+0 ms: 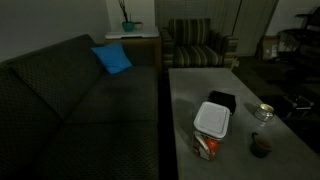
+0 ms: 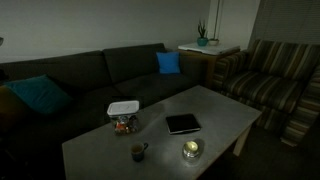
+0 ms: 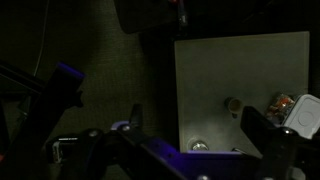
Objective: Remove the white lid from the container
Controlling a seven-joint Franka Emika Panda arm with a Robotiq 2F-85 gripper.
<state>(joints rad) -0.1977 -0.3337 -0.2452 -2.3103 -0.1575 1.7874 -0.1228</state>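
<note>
Wrist view first: claw [image 3: 198, 125] hangs high above everything, fingers [image 3: 134, 118] spread wide, nothing btwn them. Grey table [image 3: 240, 70] lies below and ahead of the claw. The container [image 3: 288, 106] sits well off to the side, out past the finger on the picture's right, w/ the white lid [image 3: 306, 116] cut by the frame edge. It's v. dim, can't read more. My call: approach step, nothing gripped yet and the lid not yet off.

Exterior view next, no claw in shot, so no fix relative to it. White lid [image 1: 212, 119] lies flat on the container [image 1: 207, 148], orange-red contents showing under it. Black box [image 1: 220, 100] sits just beside the lid's far side, and the small dark mug [image 1: 261, 146] is apart.

Exterior view again, still no claw. Lid [image 2: 123, 107] on container [image 2: 124, 124] stands toward the sofa-side table edge [image 2: 95, 133], w/ the black box [image 2: 183, 124] apart here.

Next move, I reckon: swing over, drop straight down, straddle the raised rim, pinch, then lift. Plenty of open air above. Watch the box side, and the light tub may ride up w/ the lid.
</note>
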